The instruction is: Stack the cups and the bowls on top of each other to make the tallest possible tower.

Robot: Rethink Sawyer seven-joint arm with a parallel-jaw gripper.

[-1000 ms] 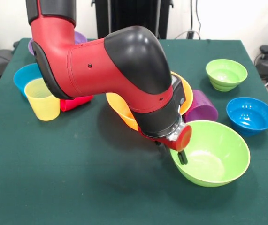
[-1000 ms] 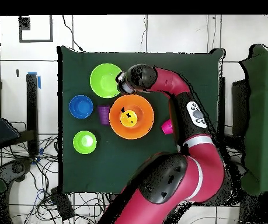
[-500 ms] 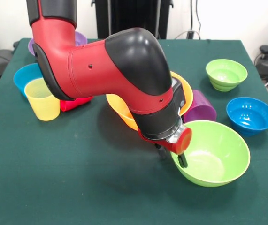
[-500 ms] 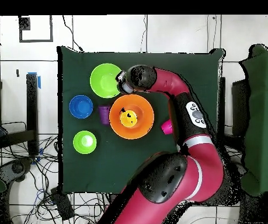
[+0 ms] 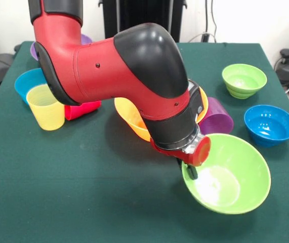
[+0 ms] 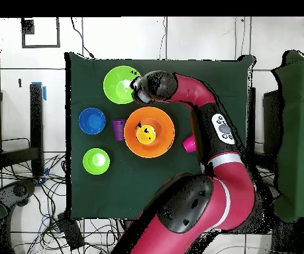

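We have the end effector [image 5: 190, 169] clenched on the large lime green bowl's [image 5: 230, 177] rim, tilted off the tabletop [image 5: 58, 192], with the large orange bowl [image 5: 131, 119] at ten o'clock.

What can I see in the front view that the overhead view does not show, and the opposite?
Only the front view shows the pale yellow cup and a blue bowl behind it.

Only the overhead view shows the yellow-orange cup inside the large orange bowl.

Both show the large green bowl, the purple cup, and the small green and blue bowls.
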